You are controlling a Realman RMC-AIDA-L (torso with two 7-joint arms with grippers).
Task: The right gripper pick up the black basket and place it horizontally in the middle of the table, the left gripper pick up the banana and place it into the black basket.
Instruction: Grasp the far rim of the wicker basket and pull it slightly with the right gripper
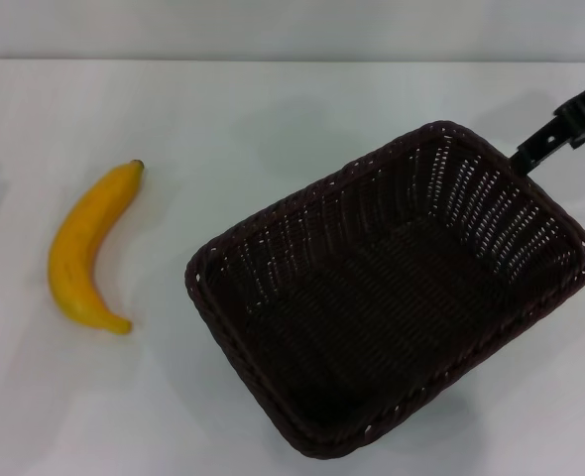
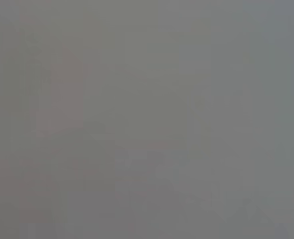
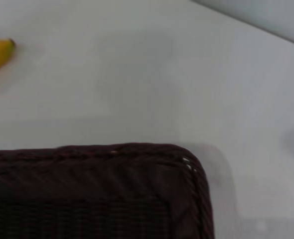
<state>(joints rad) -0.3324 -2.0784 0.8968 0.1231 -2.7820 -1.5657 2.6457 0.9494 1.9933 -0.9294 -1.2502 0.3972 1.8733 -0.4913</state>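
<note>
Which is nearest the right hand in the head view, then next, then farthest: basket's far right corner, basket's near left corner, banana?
1. Dark woven wicker basket, far right corner: beside the right hand.
2. Basket's near left corner: mid-table.
3. Curved yellow banana: far left.

Soft, even light falls from above; the white surface (image 1: 273, 119) looks bright with faint grey smudges of shadow. The basket (image 1: 392, 297) throws a weak shadow in the head view. The right wrist view is blurred throughout; the left wrist view shows only featureless grey haze.
</note>
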